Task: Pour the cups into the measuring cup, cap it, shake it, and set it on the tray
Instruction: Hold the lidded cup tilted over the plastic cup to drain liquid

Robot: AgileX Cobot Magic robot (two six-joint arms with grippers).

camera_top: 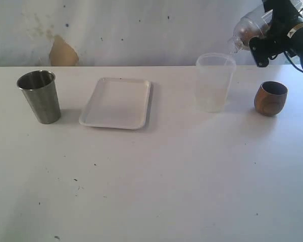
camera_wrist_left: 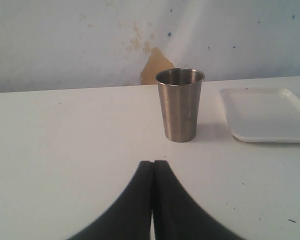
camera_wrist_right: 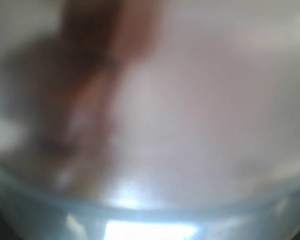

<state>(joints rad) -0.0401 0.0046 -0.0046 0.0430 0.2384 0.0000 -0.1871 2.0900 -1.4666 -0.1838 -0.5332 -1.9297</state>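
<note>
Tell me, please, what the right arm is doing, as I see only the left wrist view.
Observer: The right gripper holds a clear tumbler aloft, tilted.
Operator: What stands beneath it?
Observer: A frosted container, upright, just below the tumbler's lowered end.
Operator: Is another cup over there?
Observer: Yes, a wooden cup stands right of that container, apart from it.

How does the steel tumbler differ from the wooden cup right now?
The steel tumbler is dull grey metal; the wooden cup is brown wood. The steel tumbler is taller and tapered; the wooden cup is shorter and rounded. In the exterior view the steel tumbler stands left of the tray, the wooden cup far right, beyond the frosted container. Both stand upright on the table, ungripped.
</note>
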